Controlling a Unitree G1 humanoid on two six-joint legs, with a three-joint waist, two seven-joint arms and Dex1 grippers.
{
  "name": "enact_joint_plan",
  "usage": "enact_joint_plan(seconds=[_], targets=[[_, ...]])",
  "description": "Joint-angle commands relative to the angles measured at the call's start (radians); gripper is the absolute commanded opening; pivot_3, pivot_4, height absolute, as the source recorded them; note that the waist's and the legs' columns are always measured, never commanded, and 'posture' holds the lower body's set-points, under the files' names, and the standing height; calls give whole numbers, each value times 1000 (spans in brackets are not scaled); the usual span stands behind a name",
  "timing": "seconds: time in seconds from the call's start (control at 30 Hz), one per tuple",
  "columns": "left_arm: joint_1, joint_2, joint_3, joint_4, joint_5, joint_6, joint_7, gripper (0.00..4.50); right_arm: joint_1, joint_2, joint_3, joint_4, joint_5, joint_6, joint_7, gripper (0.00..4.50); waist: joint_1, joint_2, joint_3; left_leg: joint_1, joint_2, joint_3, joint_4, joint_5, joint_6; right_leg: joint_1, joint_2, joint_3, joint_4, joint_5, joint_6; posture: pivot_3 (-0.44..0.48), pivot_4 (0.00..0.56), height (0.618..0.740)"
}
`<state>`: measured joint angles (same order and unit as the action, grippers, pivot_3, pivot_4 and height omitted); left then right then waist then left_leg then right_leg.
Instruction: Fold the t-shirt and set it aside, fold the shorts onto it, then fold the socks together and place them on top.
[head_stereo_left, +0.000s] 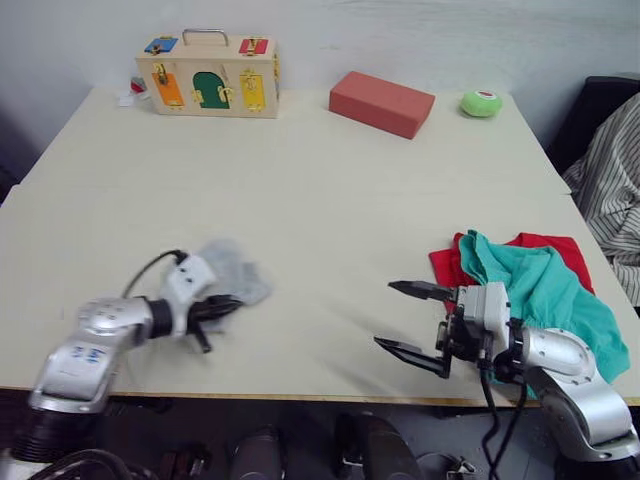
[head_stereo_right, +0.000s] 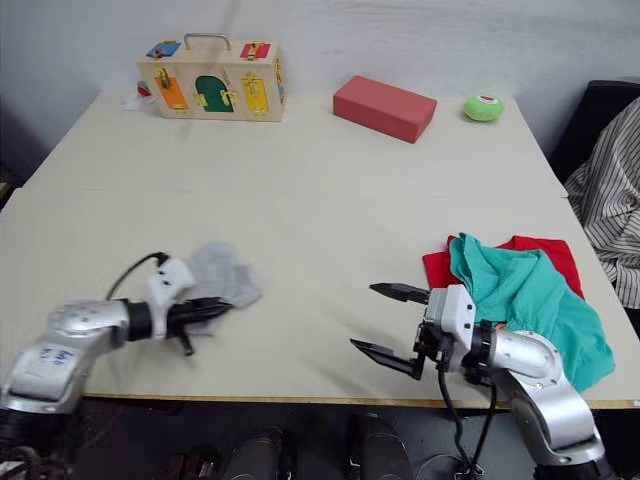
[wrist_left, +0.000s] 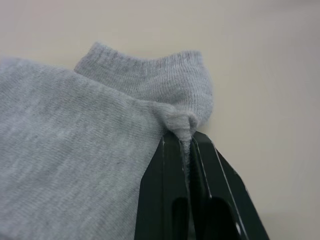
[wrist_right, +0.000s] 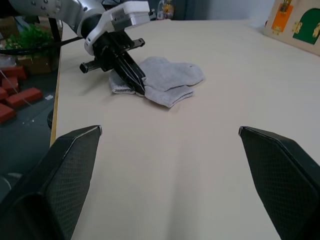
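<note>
My left hand (wrist_left: 186, 145) is pinched tight on an edge of the socks (head_stereo_left: 236, 277), which lie bunched on the counter (head_stereo_left: 300, 190) near its front edge on my left. My right hand (head_stereo_left: 412, 320) hovers just over the counter on my right with its fingers spread wide and nothing between them. Right behind that hand I see the shorts (head_stereo_left: 545, 290) draped over the t-shirt (head_stereo_left: 447, 265), both lying flat near the counter's right edge, well apart from the socks.
</note>
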<state>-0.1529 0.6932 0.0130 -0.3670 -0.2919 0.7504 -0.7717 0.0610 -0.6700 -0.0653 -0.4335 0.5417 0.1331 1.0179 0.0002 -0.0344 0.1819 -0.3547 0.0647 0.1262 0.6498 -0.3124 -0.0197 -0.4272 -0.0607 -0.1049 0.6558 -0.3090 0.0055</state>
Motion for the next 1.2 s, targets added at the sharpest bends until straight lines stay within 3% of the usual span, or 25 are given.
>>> enact_joint_plan(seconds=[0.03, 0.23, 0.4, 0.53, 0.67, 0.77, 0.83, 1.0, 1.2], targets=[[-26, -72, -98, -104, -32, 88, 49, 6, 26, -25, -53, -39, 39, 11, 15, 4500, -1, 0, 0, 0, 0, 0, 0, 0, 0, 0, 0, 0, 0, 0, 0, 0, 150, 740], [-39, -169, -183, -123, -23, 134, 126, 6, 52, -38, -59, -52, 44, 34, 9, 4500, -1, 0, 0, 1, 0, 0, 0, 1, -1, 0, 1, 1, 0, 0, 0, 0, 150, 740], [-40, -186, -195, -135, -51, 147, 119, 1384, 79, -42, -66, -69, 50, 52, 7, 4500, 2, 0, 0, 0, 0, -1, 0, 1, -1, 1, 1, 1, -1, 0, 1, 0, 150, 740], [-35, -183, -127, -156, -135, 141, 75, 2634, 100, -39, -85, -87, 67, 79, -13, 4500, 3, 0, 0, 0, 0, -2, 0, 1, -1, 1, 1, 1, -1, -1, 1, 0, 150, 740], [-13, -119, -17, -139, -237, 18, -91, 3874, 117, -34, -86, -116, 107, 140, -36, 4500, -2, 0, 0, 0, 0, -2, 0, 1, -1, 1, 2, 1, -1, -1, 1, 0, 150, 740], [-44, -61, 191, -40, -386, 17, -189, 3874, 86, -24, -31, -134, 85, 180, -69, 4500, -4, 1, 1, 0, 1, -2, -1, 2, -3, 1, 3, 1, -1, -1, 1, 0, 150, 740], [-74, -9, 234, 50, -369, -29, -219, 3874, 50, -16, 22, -133, 36, 184, -87, 4500, -4, 1, 1, 0, 1, -3, 0, 3, -4, 0, 4, 0, -1, -1, 1, 0, 150, 740], [-179, 133, 83, 405, -49, -426, -308, 3874, -94, 69, 208, -42, -132, 200, -179, 4500, -1, 2, 1, 0, 0, -3, -2, 3, -3, 0, 4, 0, -2, -1, 1, 0, 150, 740], [-350, 68, -21, 737, 71, -663, -366, 3874, -222, 154, 370, 128, -321, 131, -214, 4500, 1, 1, 1, -9, 0, -3, 4, 3, -4, -4, 1, -3, -3, -1, 1, 0, 150, 740]])
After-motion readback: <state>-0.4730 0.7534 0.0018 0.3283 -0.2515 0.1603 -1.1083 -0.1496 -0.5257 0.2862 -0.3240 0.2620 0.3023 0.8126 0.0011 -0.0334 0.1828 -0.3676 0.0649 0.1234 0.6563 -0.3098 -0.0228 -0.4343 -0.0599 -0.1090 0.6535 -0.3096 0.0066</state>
